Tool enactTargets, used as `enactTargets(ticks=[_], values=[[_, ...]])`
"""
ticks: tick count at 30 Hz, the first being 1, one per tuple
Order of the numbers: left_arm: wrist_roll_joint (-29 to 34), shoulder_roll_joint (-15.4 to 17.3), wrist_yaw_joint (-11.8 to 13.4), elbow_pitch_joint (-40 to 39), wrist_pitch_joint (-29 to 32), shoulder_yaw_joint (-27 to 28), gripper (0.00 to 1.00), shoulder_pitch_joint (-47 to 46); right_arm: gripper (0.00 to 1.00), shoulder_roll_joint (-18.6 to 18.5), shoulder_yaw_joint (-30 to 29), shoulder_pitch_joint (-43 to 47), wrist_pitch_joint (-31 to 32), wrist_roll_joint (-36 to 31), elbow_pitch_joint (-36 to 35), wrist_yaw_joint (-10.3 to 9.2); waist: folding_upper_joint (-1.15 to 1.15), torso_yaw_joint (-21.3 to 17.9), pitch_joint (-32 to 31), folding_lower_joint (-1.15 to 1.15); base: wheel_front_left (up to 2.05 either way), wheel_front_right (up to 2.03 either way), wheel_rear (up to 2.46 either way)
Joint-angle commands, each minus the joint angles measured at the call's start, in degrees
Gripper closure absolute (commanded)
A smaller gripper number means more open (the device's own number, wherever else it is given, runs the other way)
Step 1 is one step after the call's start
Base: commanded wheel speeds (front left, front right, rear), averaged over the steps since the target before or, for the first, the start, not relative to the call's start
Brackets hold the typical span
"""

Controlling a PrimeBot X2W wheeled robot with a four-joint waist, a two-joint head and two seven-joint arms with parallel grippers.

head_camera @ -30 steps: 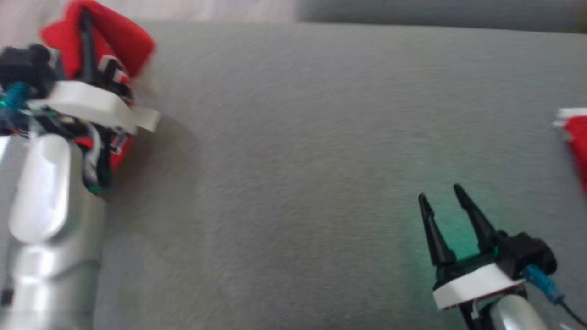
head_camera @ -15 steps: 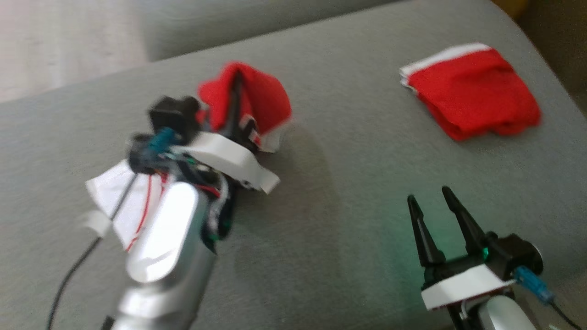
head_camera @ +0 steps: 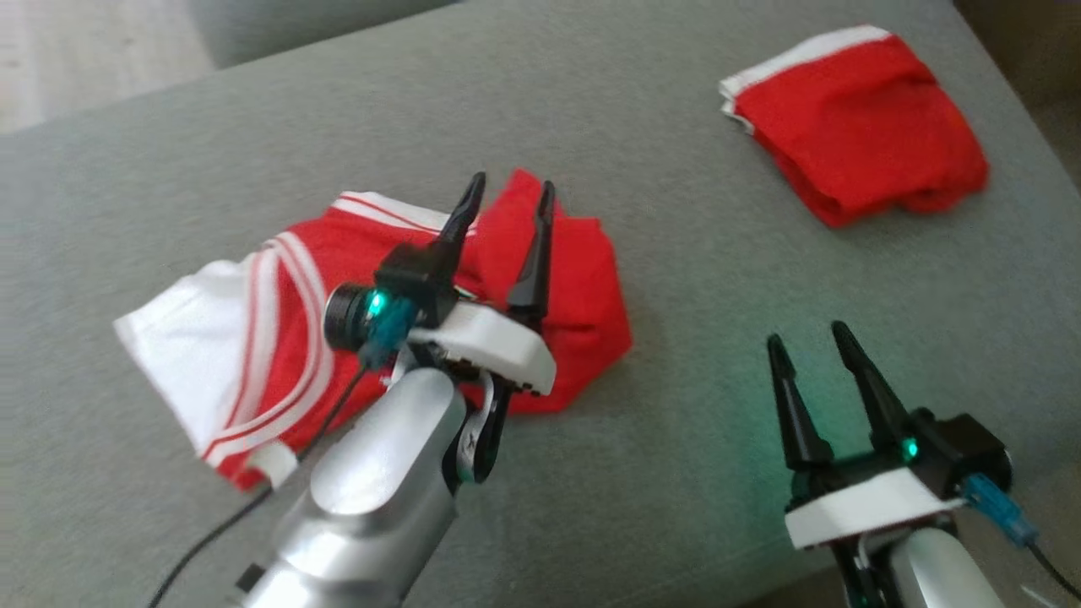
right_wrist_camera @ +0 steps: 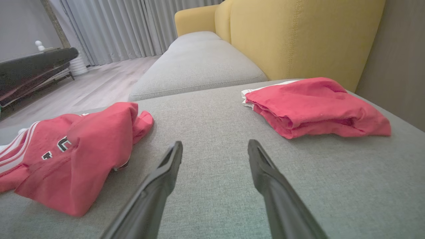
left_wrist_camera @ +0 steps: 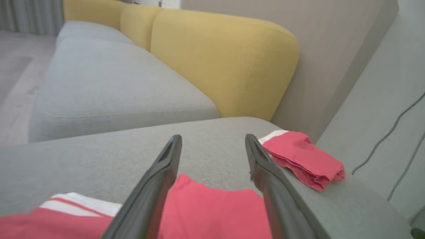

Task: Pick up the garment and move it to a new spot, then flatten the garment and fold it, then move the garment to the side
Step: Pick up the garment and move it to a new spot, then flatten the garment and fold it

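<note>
A rumpled red garment (head_camera: 583, 287) with white sleeves and striped trim lies on the grey cushion, left of centre. It also shows at the left of the right wrist view (right_wrist_camera: 79, 149) and low in the left wrist view (left_wrist_camera: 212, 209). My left gripper (head_camera: 509, 190) hovers just over it, open, fingers spread with nothing between them (left_wrist_camera: 212, 141). My right gripper (head_camera: 809, 338) stands open at the lower right over bare cushion (right_wrist_camera: 215, 147), well clear of the garment.
A second red garment (head_camera: 861, 127), folded, with a white edge, lies at the cushion's far right corner (right_wrist_camera: 315, 106). The grey cushion (head_camera: 676, 253) ends near it. Beyond stand a yellow sofa back (right_wrist_camera: 298, 36) and another grey seat (left_wrist_camera: 109, 86). A black cable (head_camera: 220, 532) trails from my left arm.
My left gripper has opened and let go of the red garment, which now lies spread on the cushion. The head camera has swung, shifting the whole picture. The right gripper has moved too.
</note>
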Motion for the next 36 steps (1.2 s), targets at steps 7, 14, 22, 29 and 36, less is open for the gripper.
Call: enactTargets(ticks=[7, 14, 22, 29, 36], values=[[0.8, 3.3, 2.4, -2.4, -5.7, 4.6, 0.00, 7.4, 0.00, -0.4, -1.6, 4.2, -0.6, -1.1, -0.7, -0.04, 0.00, 13.6, -11.3, -0.01, 0.00, 0.00, 0.00], [4.9, 8.4, 3.2, -13.5, -6.1, 13.4, 0.00, 23.5, 0.00, 0.3, -5.0, 7.0, -0.6, -2.3, 0.0, -0.04, 0.00, 19.4, -16.0, -0.01, 0.00, 0.00, 0.00], [11.2, 7.3, -0.2, -22.7, -6.1, 22.5, 0.00, 41.3, 0.00, 1.4, -7.8, 11.5, -0.6, -3.5, 0.4, -0.04, 0.00, 21.5, -18.6, -0.01, 0.00, 0.00, 0.00], [15.5, 4.1, -3.9, -22.0, -6.1, 26.3, 0.00, 45.9, 0.00, 1.8, -7.8, 12.8, -0.6, -3.8, 0.8, -0.04, 0.00, 22.2, -19.2, -0.01, 0.00, 0.00, 0.00], [18.3, 2.3, -6.8, -20.9, -6.1, 29.9, 0.00, 46.6, 0.00, 2.0, -7.5, 12.8, -0.6, -4.0, 1.0, -0.04, 0.00, 22.1, -20.0, -0.01, 0.00, 0.00, 0.00]])
